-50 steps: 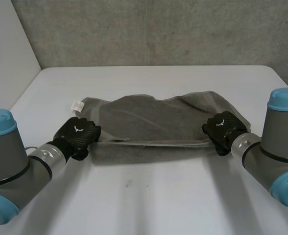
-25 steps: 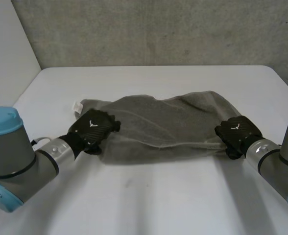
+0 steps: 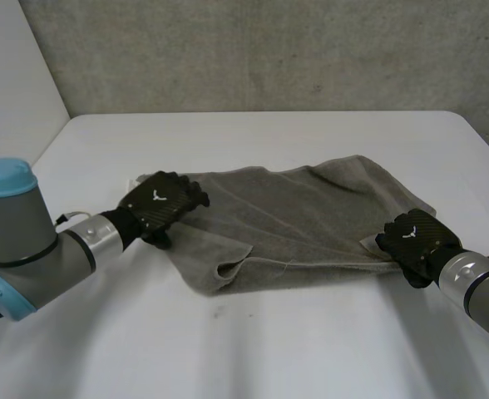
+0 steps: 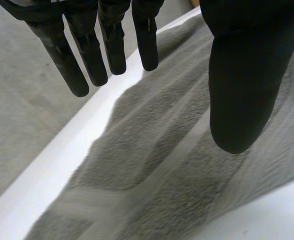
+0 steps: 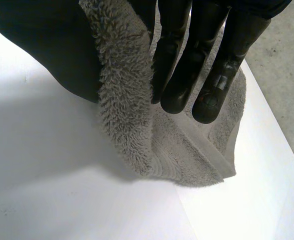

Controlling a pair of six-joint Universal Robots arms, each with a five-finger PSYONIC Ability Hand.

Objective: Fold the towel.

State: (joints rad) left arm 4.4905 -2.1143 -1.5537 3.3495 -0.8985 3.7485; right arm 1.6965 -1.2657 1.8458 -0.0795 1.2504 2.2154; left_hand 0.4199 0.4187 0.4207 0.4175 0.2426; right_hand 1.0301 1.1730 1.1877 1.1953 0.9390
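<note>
A grey towel [image 3: 303,216] lies doubled over on the white table [image 3: 269,349], with a loose fold at its near left corner. My left hand [image 3: 160,202] hovers over the towel's left end. In the left wrist view that hand [image 4: 242,90] has straight fingers spread from the thumb, with nothing between them and the towel [image 4: 187,165] below. My right hand [image 3: 415,237] is at the towel's near right corner. In the right wrist view its fingers [image 5: 187,55] and thumb pinch the towel's edge [image 5: 127,100].
A grey wall [image 3: 269,50] stands behind the table's far edge. A lighter wall [image 3: 12,91] runs along the left side. Bare table surface lies in front of the towel and beyond it.
My left hand has opened and let go of the towel's left end, moving further over it. My right hand has pulled its corner nearer and to the right, and the towel has sagged flat.
</note>
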